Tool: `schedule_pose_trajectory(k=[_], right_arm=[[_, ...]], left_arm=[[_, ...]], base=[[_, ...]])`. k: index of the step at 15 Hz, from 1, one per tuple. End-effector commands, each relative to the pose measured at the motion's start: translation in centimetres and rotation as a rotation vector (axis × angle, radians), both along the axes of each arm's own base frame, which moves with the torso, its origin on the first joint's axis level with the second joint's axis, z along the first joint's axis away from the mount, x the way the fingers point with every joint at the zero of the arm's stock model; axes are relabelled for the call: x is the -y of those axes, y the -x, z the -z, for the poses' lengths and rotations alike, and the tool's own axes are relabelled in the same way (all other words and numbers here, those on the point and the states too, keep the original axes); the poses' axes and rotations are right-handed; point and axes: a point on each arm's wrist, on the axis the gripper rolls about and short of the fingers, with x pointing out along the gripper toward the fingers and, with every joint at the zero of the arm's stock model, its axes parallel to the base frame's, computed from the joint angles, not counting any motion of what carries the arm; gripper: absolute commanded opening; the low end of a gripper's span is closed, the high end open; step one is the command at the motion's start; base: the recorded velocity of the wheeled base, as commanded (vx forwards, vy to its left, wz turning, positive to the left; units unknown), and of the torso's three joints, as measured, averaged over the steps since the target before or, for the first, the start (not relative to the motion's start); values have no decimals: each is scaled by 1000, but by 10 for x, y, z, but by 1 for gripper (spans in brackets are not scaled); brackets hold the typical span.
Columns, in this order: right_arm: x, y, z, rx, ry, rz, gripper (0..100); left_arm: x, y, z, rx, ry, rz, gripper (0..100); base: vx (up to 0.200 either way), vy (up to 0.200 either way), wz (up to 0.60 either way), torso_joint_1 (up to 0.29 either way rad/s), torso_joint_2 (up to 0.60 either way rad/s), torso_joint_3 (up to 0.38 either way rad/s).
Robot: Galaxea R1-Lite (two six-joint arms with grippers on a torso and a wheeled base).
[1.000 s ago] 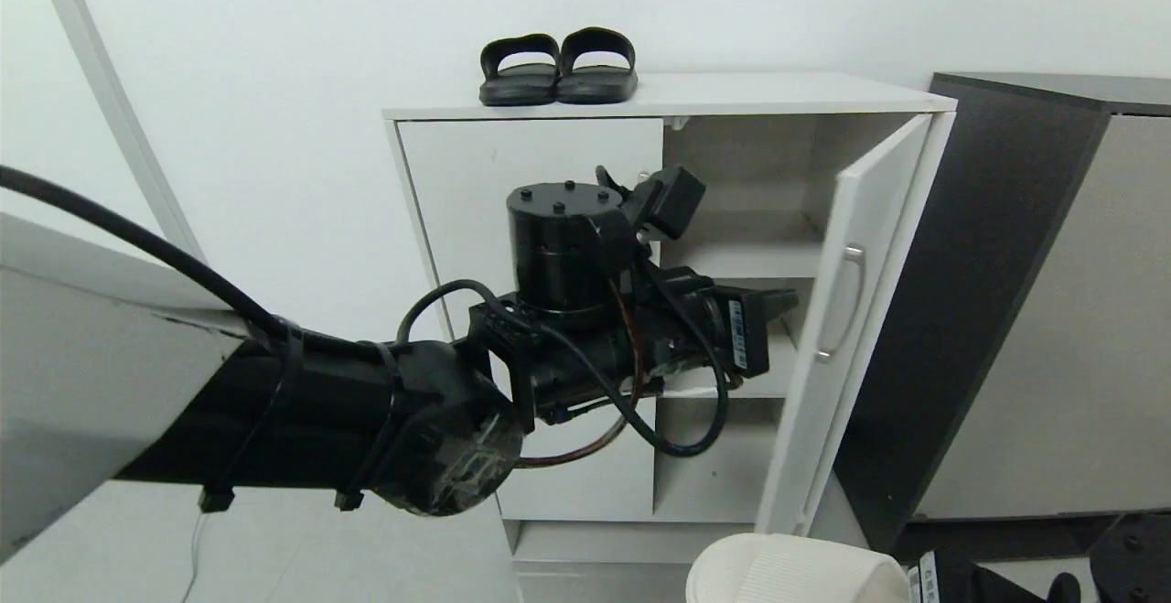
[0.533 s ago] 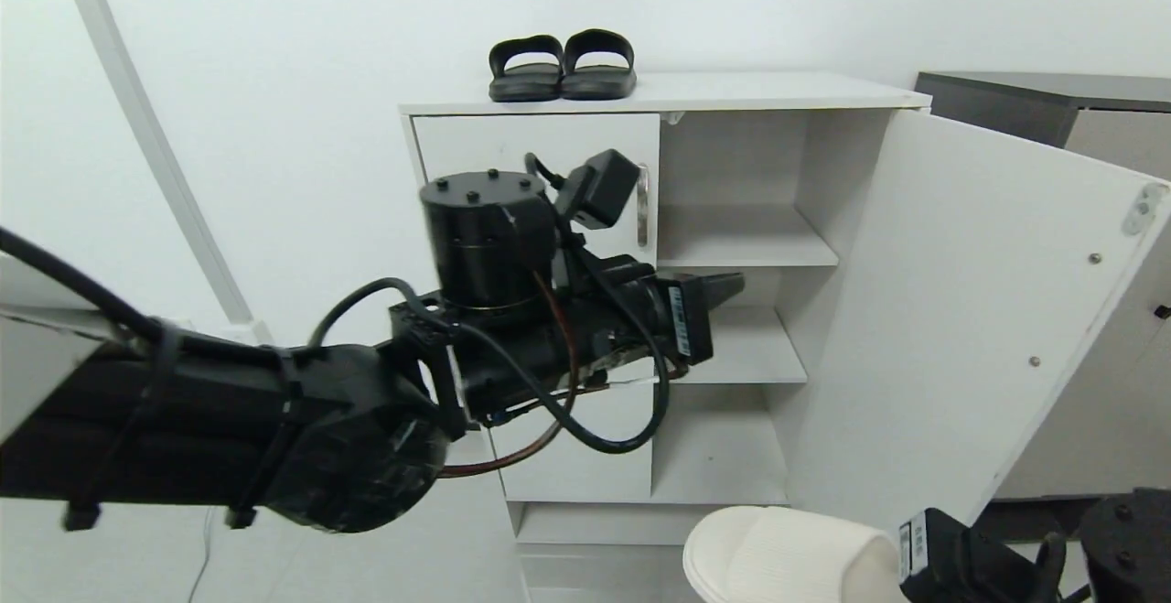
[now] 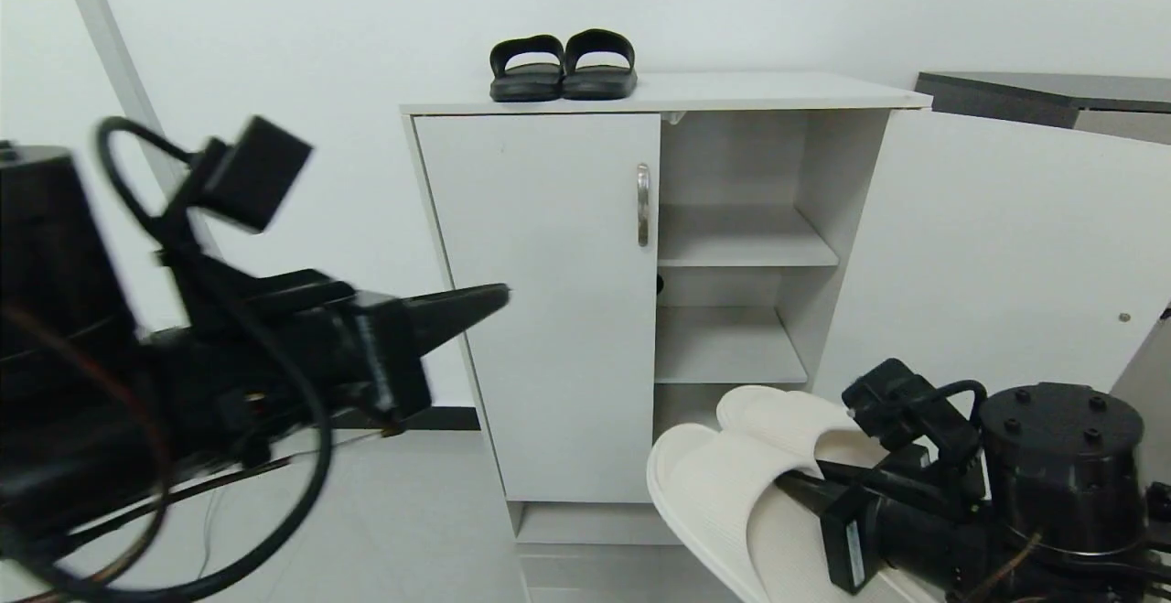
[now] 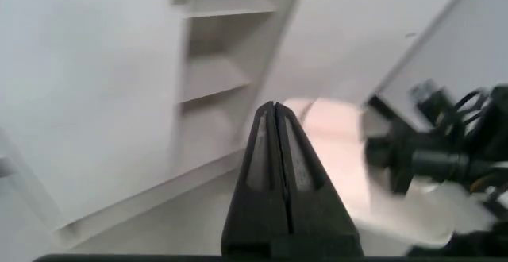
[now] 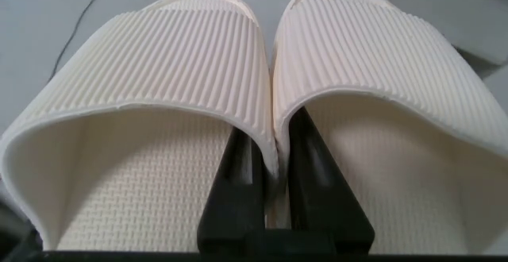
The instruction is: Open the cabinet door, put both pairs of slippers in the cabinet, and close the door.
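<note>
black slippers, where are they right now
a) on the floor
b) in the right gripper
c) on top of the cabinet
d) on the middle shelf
C: the black slippers sit side by side on top of the cabinet, at its left end, while the right gripper is clamped on the white slippers and the shelves inside stand bare.

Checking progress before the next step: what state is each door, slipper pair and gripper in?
Right door: wide open.
Left door: shut.
White slippers: held in front of the cabinet, not inside.
Black slippers: side by side on the cabinet top.
Left gripper: shut, empty.
Right gripper: shut on the white pair.
</note>
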Motion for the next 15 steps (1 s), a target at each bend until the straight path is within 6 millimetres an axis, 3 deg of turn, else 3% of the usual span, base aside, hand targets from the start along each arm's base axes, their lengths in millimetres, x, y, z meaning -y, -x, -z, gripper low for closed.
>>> schedule_pose_trajectory(k=[1,4,8,11,15], right_arm=[[-17,-20,8,-5,-10,96,0],[-29,-36,19,2,19,223,0],[-33,-41,21,20,20,257,0],[-33,-41,24,13,28,256,0],[-32,-40,26,8,36,258,0]], left_arm=[[-81,94,5,86,-91,-296,0],[-110,139,31,82,-112,-553,0],[-122,168,64,126,-97,-851,0],[-122,176,92,114,-132,-974,0],[-122,181,133,91,-162,-992,0]], base=[[0,0,0,0,0,0],[0,0,0,0,0,0],[0,0,0,0,0,0],[0,0,0,0,0,0],[0,0,0,0,0,0]])
